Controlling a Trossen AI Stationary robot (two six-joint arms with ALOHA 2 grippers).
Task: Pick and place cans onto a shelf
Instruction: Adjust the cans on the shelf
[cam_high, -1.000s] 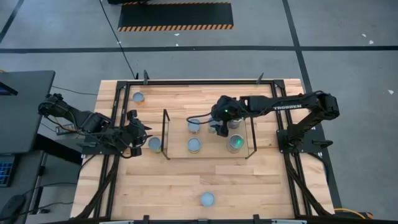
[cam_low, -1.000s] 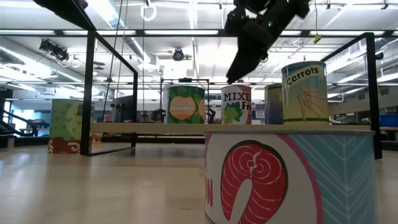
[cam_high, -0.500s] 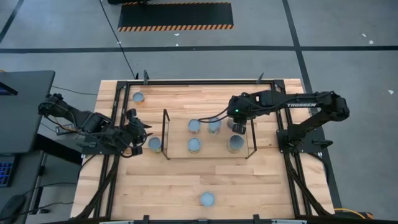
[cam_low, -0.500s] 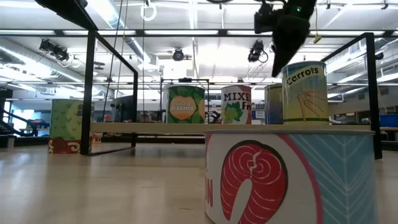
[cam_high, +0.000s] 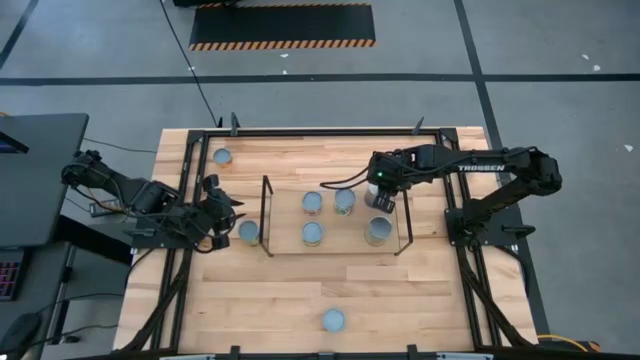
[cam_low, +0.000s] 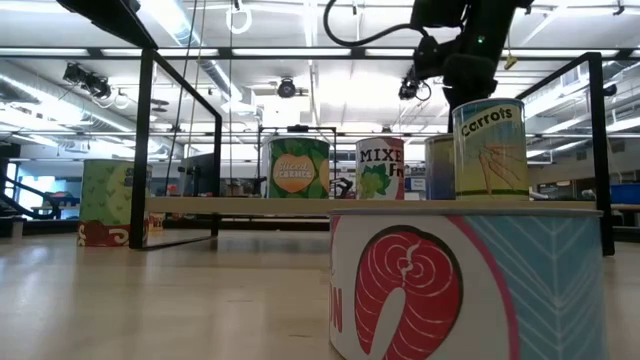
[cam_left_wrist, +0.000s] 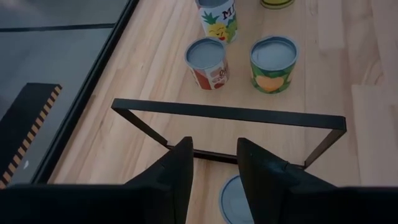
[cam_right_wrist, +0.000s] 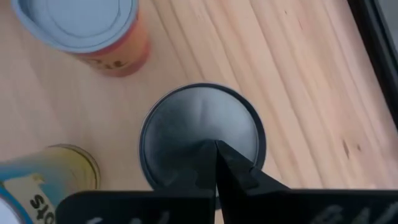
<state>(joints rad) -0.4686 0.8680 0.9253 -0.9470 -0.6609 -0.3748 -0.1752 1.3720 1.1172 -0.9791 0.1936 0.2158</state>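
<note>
Four small round tins with silvery-grey tops stand on the low light-wood shelf (cam_high: 345, 243) with thin black wire end frames, seen from above at the middle of the wooden table (cam_high: 300, 290). A fifth dark-topped tin (cam_high: 380, 199) sits at the shelf's right end, and the right gripper (cam_high: 381, 193) hangs directly over it. From the right wrist camera, that gripper's two dark fingers (cam_right_wrist: 231, 169) are pressed together with no gap and nothing between them, their tips over the middle of this tin's grey lid (cam_right_wrist: 202, 134). An orange-labelled tin (cam_right_wrist: 81, 28) and a yellow-labelled tin (cam_right_wrist: 43, 180) stand just beside it.

At table height, the right arm comes down behind the tall carrots tin (cam_low: 489, 149), which partly hides the tin below the gripper. A green tin (cam_low: 298, 167) and a mixed-fruit tin (cam_low: 380, 168) stand further left along the shelf. A large salmon-labelled can (cam_low: 465, 285) fills the foreground.

On the table's left side, the left gripper (cam_high: 222, 217) waits just beside a lone tin (cam_high: 248, 232), outside the shelf's wire frame (cam_left_wrist: 230, 115). Its fingers (cam_left_wrist: 180, 168) are parted, with this tin's rim (cam_left_wrist: 227, 200) showing between them; whether they touch it cannot be told. Two more tins stand apart on the table, one near the far left corner (cam_high: 222, 157) and one near the front edge (cam_high: 333, 320).
</note>
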